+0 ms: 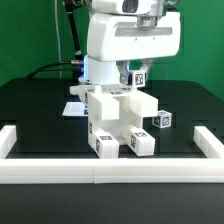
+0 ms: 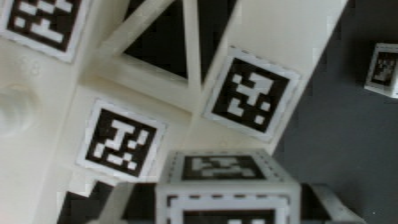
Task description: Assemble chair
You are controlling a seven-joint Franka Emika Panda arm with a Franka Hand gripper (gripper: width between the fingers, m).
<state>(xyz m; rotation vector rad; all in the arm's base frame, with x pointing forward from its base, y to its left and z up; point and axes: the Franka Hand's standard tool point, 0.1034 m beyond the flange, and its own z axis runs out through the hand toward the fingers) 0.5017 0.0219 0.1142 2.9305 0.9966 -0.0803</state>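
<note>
The partly built white chair (image 1: pixel 112 120) stands in the middle of the black table, blocky, with square tags on its faces. My gripper (image 1: pixel 139 77) is right above its upper far corner, with a tagged white chair part (image 1: pixel 140 76) between the fingers. In the wrist view the gripper (image 2: pixel 226 208) straddles that tagged block (image 2: pixel 226 172), with a dark finger (image 2: pixel 333 205) close on each side, so the jaws look shut on it. The chair body (image 2: pixel 54 120) fills the rest of that view, with slanted struts and several tags.
A small loose tagged white piece (image 1: pixel 163 120) lies on the table at the exterior view's right of the chair; it also shows in the wrist view (image 2: pixel 381 68). The long white border rail (image 1: pixel 110 168) runs along the front and sides. The marker board (image 1: pixel 73 108) lies at the left behind the chair.
</note>
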